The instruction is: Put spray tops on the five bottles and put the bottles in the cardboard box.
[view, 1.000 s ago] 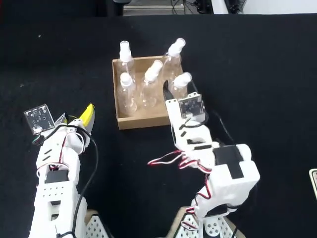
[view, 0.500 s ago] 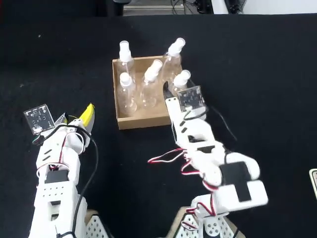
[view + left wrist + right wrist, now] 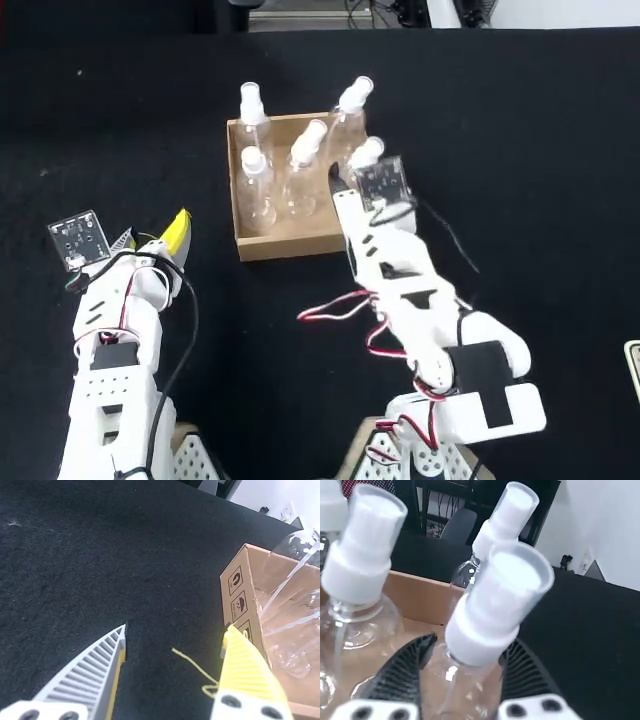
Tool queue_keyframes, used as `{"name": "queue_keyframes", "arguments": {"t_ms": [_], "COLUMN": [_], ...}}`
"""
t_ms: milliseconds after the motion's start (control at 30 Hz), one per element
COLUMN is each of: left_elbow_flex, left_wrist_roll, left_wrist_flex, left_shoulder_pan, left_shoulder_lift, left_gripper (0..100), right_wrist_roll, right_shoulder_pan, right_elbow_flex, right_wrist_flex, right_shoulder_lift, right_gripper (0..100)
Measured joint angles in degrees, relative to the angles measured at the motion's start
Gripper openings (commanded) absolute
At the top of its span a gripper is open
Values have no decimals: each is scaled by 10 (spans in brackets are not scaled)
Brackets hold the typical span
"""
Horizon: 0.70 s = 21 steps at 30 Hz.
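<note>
The cardboard box (image 3: 285, 243) stands at the table's middle back with several clear bottles in it, each with a white spray top, such as the ones at the rear left (image 3: 252, 105) and rear right (image 3: 355, 95). My right gripper (image 3: 352, 178) is at the box's right side, its black fingers (image 3: 415, 660) shut on the front-right bottle (image 3: 365, 152), whose top (image 3: 495, 600) rises between them inside the box wall (image 3: 420, 592). My left gripper (image 3: 175, 635) hovers open over the black cloth left of the box (image 3: 240, 587), holding nothing.
Black cloth covers the table, with free room left and right of the box. A yellow thread (image 3: 192, 665) lies under the left gripper. Red and white wires (image 3: 340, 315) hang from the right arm. A pale object (image 3: 633, 360) sits at the right edge.
The right arm has changed its bend, turning its gripper slightly but keeping it and the front-right bottle in place. The left arm has not moved.
</note>
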Motion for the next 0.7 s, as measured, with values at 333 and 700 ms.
{"name": "queue_keyframes", "arguments": {"t_ms": [333,700], "left_elbow_flex": [0,0], "left_wrist_roll": [0,0], "left_wrist_flex": [0,0], "left_shoulder_pan": [0,0], "left_shoulder_lift": [0,0], "left_gripper": [288,288], "right_wrist_roll": [0,0], "right_shoulder_pan": [0,0], "right_elbow_flex": [-21,-21], "right_wrist_flex": [32,32], "right_shoulder_lift": [0,0], "right_gripper": [11,11]}}
